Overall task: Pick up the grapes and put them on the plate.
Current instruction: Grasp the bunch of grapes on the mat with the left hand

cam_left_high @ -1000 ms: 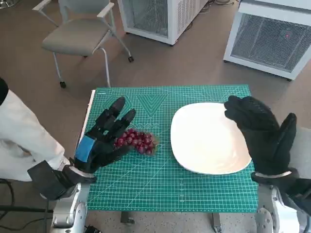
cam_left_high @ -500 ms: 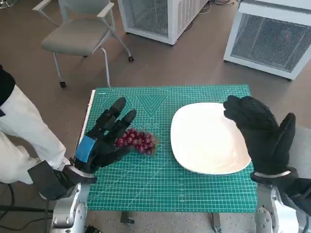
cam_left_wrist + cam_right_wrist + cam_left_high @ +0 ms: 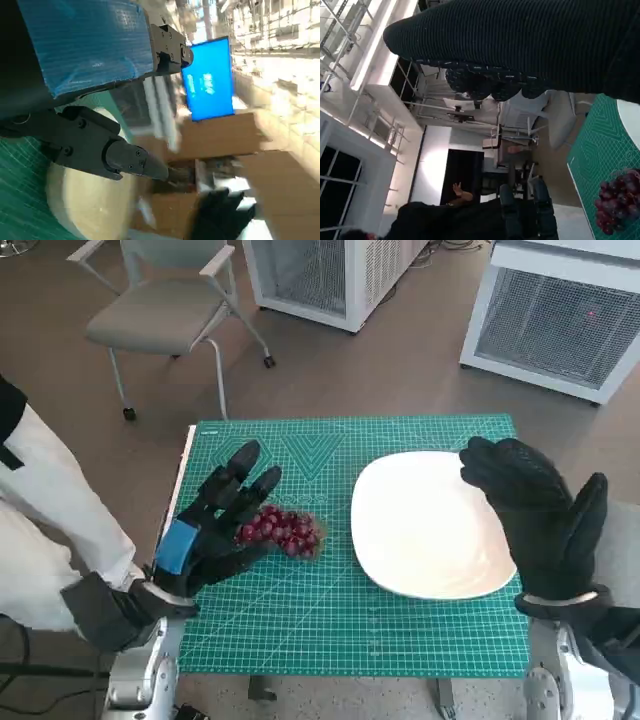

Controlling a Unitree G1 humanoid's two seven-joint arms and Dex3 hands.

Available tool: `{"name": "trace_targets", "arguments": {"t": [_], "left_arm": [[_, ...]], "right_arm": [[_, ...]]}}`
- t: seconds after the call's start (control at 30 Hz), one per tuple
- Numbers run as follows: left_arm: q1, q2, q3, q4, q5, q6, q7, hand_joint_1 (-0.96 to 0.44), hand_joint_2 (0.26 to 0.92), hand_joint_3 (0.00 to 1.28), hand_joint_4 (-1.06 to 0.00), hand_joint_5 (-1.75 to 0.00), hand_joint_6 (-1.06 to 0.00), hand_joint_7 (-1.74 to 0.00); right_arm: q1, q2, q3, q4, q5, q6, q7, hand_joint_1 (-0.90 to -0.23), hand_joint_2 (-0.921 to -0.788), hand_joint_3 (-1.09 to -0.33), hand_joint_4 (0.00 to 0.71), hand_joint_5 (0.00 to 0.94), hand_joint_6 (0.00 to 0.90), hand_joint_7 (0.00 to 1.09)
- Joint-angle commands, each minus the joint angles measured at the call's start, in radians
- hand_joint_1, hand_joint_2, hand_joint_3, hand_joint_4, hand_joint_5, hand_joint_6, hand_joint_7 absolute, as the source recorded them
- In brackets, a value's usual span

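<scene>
A bunch of dark red grapes (image 3: pixel 283 531) lies on the green cutting mat (image 3: pixel 330 620), just left of the white plate (image 3: pixel 425 525). My left hand (image 3: pixel 215 520) hovers beside and partly over the grapes' left side, fingers spread, holding nothing. My right hand (image 3: pixel 540 510) is raised at the plate's right edge, fingers apart and empty. The right wrist view shows the grapes (image 3: pixel 615 205) on the mat and the glove (image 3: pixel 520 45). In the left wrist view the plate (image 3: pixel 90 200) lies beyond my left hand (image 3: pixel 85 95), and the right hand (image 3: pixel 220 215) shows blurred.
A person in white trousers (image 3: pixel 50 530) stands at the table's left side. A grey chair (image 3: pixel 165 310) and white cabinets (image 3: pixel 560 315) stand on the floor beyond the table. The mat's front strip lies bare.
Both hands and the grapes have held still. The person's white trouser legs at the left have shifted slightly.
</scene>
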Motion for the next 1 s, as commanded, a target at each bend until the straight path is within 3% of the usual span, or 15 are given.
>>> {"name": "trace_targets", "arguments": {"t": [0.03,0.13,0.27,0.6,1.0], "left_arm": [[0.042,0.19,-0.11,-0.202,0.599,0.068,0.172,-0.36,0.861,0.01,-0.1,0.0,-0.15,0.0],[0.041,0.194,-0.133,-0.29,0.664,0.218,0.124,-0.21,0.799,0.01,-0.03,0.0,-0.12,-0.01],[0.028,0.181,-0.153,-0.344,0.682,0.331,0.062,-0.08,0.756,0.0,-0.01,0.0,-0.12,-0.01],[-0.017,0.167,-0.235,-0.407,0.772,0.519,-0.021,-0.02,0.731,0.0,0.0,0.0,-0.16,-0.02],[-0.088,0.17,-0.329,-0.353,0.861,0.591,-0.029,0.01,0.737,0.0,0.0,0.0,-0.18,-0.02]], "right_arm": [[0.008,-0.002,-0.001,0.016,-0.004,0.005,0.007,-0.368,-0.921,-0.647,0.415,0.752,0.194,1.0],[0.009,-0.003,-0.001,0.014,-0.004,0.007,0.006,-0.368,-0.921,-0.647,0.414,0.752,0.194,1.0],[0.01,-0.002,0.0,0.007,-0.005,0.01,0.002,-0.368,-0.921,-0.648,0.415,0.753,0.194,1.0],[0.013,-0.004,-0.002,0.005,-0.001,0.012,0.003,-0.369,-0.921,-0.647,0.415,0.754,0.193,1.0],[0.02,-0.005,-0.004,-0.001,-0.004,0.01,0.001,-0.369,-0.921,-0.646,0.416,0.753,0.2,1.0]]}}
